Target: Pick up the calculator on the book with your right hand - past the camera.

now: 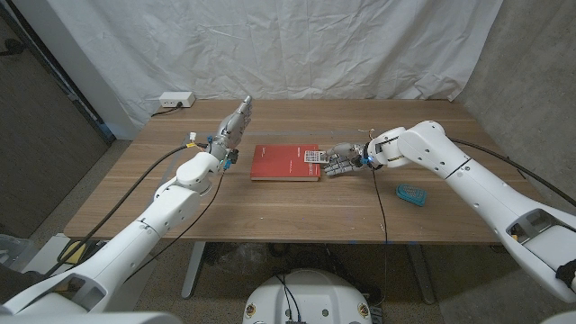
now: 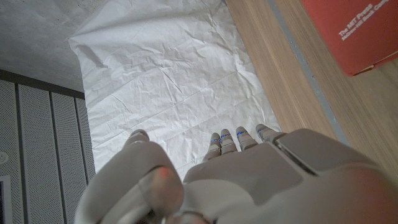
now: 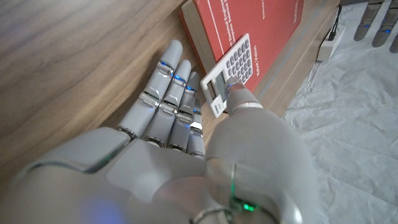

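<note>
A red book (image 1: 284, 162) lies mid-table, and a small white calculator (image 1: 313, 156) sits at its right edge. My right hand (image 1: 342, 160) is at that edge. In the right wrist view the calculator (image 3: 233, 71) overhangs the book (image 3: 249, 25). There my right hand (image 3: 186, 155) has its thumb on the calculator's display end and its fingers (image 3: 168, 93) stretched beside it, not yet pinching it. My left hand (image 1: 234, 124) is raised left of the book, fingers straight, holding nothing. The left wrist view shows that hand (image 2: 249, 174) and a corner of the book (image 2: 354, 31).
A teal object (image 1: 412, 193) lies on the table to the right, below my right forearm. A white power strip (image 1: 175, 100) sits at the far left corner. A white curtain (image 1: 297, 45) hangs behind the table. Cables trail along both arms.
</note>
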### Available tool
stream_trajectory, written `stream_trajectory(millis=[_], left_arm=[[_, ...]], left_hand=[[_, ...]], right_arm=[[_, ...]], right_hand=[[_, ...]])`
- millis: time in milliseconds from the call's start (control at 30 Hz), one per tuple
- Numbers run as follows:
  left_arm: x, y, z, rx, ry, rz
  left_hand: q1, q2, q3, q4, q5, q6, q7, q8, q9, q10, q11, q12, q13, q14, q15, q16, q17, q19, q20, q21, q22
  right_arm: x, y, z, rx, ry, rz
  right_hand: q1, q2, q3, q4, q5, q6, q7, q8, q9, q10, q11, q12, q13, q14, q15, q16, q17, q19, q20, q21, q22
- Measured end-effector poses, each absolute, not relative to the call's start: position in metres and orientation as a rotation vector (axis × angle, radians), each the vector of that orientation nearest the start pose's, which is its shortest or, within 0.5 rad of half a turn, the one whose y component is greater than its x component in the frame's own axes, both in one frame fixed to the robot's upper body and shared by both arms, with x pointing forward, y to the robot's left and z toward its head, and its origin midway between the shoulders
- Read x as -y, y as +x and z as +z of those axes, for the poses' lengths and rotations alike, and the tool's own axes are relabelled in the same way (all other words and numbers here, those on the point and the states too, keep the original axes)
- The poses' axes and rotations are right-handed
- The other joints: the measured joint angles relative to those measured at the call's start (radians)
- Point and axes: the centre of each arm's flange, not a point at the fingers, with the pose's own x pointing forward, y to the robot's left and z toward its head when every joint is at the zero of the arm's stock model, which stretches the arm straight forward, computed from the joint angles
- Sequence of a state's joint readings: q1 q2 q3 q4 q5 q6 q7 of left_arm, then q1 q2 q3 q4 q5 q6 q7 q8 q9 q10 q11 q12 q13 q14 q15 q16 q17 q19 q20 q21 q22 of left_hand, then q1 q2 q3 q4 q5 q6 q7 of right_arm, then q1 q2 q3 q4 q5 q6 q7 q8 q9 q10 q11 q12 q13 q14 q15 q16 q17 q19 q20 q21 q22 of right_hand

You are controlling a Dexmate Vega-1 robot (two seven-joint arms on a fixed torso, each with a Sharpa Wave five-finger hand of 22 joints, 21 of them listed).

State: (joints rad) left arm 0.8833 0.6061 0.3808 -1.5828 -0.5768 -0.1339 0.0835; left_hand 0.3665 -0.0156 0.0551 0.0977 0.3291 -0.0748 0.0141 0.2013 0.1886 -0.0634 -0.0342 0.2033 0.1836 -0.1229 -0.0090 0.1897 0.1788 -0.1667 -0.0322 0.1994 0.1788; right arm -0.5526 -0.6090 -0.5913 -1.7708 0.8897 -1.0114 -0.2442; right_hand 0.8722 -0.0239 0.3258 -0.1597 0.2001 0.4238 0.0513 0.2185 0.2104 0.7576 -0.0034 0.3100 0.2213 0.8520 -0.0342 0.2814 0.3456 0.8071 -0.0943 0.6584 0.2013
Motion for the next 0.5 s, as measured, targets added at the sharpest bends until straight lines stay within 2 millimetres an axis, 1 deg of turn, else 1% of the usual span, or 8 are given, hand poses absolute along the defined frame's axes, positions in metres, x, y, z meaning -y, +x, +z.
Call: stream_trajectory(millis=[100, 167, 267, 367, 400, 433, 467, 500], left_arm=[[-0.2589, 0.6163, 0.0116, 0.613, 0.088, -0.227], [-0.2589, 0.6173, 0.0108, 0.610, 0.087, -0.227], [-0.2592, 0.6181, 0.0103, 0.608, 0.087, -0.226], [-0.2591, 0.6189, 0.0098, 0.606, 0.085, -0.226], [-0.2590, 0.6191, 0.0099, 0.607, 0.084, -0.226], [-0.2591, 0.6191, 0.0099, 0.606, 0.084, -0.226], [-0.2591, 0.6193, 0.0103, 0.607, 0.084, -0.225], [-0.2591, 0.6195, 0.0103, 0.607, 0.083, -0.225]], left_hand=[[0.000, 0.000, 0.000, 0.000, 0.000, 0.000, 0.000, 0.000, 0.000, 0.000, 0.000, 0.000, 0.000, 0.000, 0.000, 0.000, 0.000, 0.000, 0.000, 0.000, 0.000], [0.000, 0.000, 0.000, 0.000, 0.000, 0.000, 0.000, 0.000, 0.000, 0.000, 0.000, 0.000, 0.000, 0.000, 0.000, 0.000, 0.000, 0.000, 0.000, 0.000, 0.000], [0.000, 0.000, 0.000, 0.000, 0.000, 0.000, 0.000, 0.000, 0.000, 0.000, 0.000, 0.000, 0.000, 0.000, 0.000, 0.000, 0.000, 0.000, 0.000, 0.000, 0.000], [0.000, 0.000, -0.003, 0.003, 0.000, 0.000, 0.000, 0.000, 0.000, 0.000, 0.000, 0.000, 0.000, 0.000, 0.000, 0.000, 0.000, 0.000, 0.000, 0.000, 0.000], [0.000, 0.000, -0.003, 0.003, 0.000, 0.000, 0.000, 0.000, 0.000, 0.000, 0.000, 0.000, 0.000, 0.000, 0.000, 0.000, 0.000, 0.000, 0.000, 0.000, 0.000], [0.000, 0.000, -0.003, 0.003, 0.000, 0.000, 0.000, 0.000, 0.000, 0.000, 0.000, 0.000, 0.000, 0.000, 0.000, 0.000, 0.000, 0.000, 0.000, 0.000, 0.000], [0.000, 0.000, -0.003, 0.003, 0.000, 0.000, 0.000, 0.000, 0.000, 0.000, 0.000, 0.000, 0.000, 0.000, 0.000, 0.000, 0.000, 0.000, 0.000, 0.000, 0.000], [0.000, 0.000, -0.003, 0.003, 0.000, 0.000, 0.000, 0.000, 0.000, 0.000, 0.000, 0.000, 0.000, 0.000, 0.000, 0.000, 0.000, 0.000, 0.000, 0.000, 0.000]], right_arm=[[0.1612, 0.6144, -0.0035, -0.214, -0.334, 0.334], [0.1611, 0.6150, -0.0033, -0.215, -0.336, 0.331], [0.1597, 0.6165, -0.0032, -0.217, -0.338, 0.329], [0.1590, 0.6178, -0.0034, -0.219, -0.340, 0.326], [0.1585, 0.6184, -0.0034, -0.220, -0.342, 0.325], [0.1583, 0.6185, -0.0034, -0.220, -0.341, 0.326], [0.1582, 0.6191, -0.0034, -0.221, -0.343, 0.324], [0.1580, 0.6195, -0.0034, -0.222, -0.344, 0.323]], right_hand=[[0.011, 0.002, 0.000, 0.000, 0.000, 0.002, -0.001, 0.000, 0.002, 0.010, -0.006, 0.002, 0.001, 0.000, 0.000, 0.004, 0.007, -0.003, -0.001, 0.000, 0.001], [0.019, 0.010, 0.000, 0.000, 0.000, 0.011, -0.003, 0.004, 0.002, 0.023, -0.013, 0.012, 0.005, 0.002, -0.002, 0.011, 0.016, -0.003, -0.001, 0.008, 0.006], [0.031, 0.008, 0.000, 0.000, 0.000, 0.015, -0.007, 0.004, 0.002, 0.028, -0.017, 0.014, 0.005, 0.013, -0.012, 0.020, 0.027, -0.010, 0.007, 0.012, 0.014], [0.032, 0.008, 0.000, 0.000, 0.000, 0.018, -0.010, 0.004, 0.002, 0.038, -0.020, 0.015, 0.009, 0.021, -0.021, 0.032, 0.037, -0.010, 0.007, 0.019, 0.020], [0.038, 0.015, 0.000, 0.000, 0.000, 0.025, -0.010, 0.004, 0.002, 0.039, -0.020, 0.015, 0.009, 0.025, -0.024, 0.040, 0.041, -0.012, 0.005, 0.024, 0.023], [0.045, 0.013, 0.000, 0.000, 0.000, 0.028, -0.010, 0.004, 0.002, 0.044, -0.025, 0.016, 0.009, 0.029, -0.029, 0.047, 0.047, -0.012, 0.005, 0.030, 0.027], [0.044, 0.014, 0.000, 0.000, 0.000, 0.029, -0.010, 0.010, 0.002, 0.047, -0.029, 0.019, 0.009, 0.032, -0.032, 0.053, 0.052, -0.012, 0.005, 0.035, 0.031], [0.045, 0.014, -0.004, 0.000, 0.000, 0.036, -0.010, 0.011, 0.002, 0.053, -0.026, 0.020, 0.012, 0.036, -0.036, 0.060, 0.057, -0.012, 0.005, 0.040, 0.035]])
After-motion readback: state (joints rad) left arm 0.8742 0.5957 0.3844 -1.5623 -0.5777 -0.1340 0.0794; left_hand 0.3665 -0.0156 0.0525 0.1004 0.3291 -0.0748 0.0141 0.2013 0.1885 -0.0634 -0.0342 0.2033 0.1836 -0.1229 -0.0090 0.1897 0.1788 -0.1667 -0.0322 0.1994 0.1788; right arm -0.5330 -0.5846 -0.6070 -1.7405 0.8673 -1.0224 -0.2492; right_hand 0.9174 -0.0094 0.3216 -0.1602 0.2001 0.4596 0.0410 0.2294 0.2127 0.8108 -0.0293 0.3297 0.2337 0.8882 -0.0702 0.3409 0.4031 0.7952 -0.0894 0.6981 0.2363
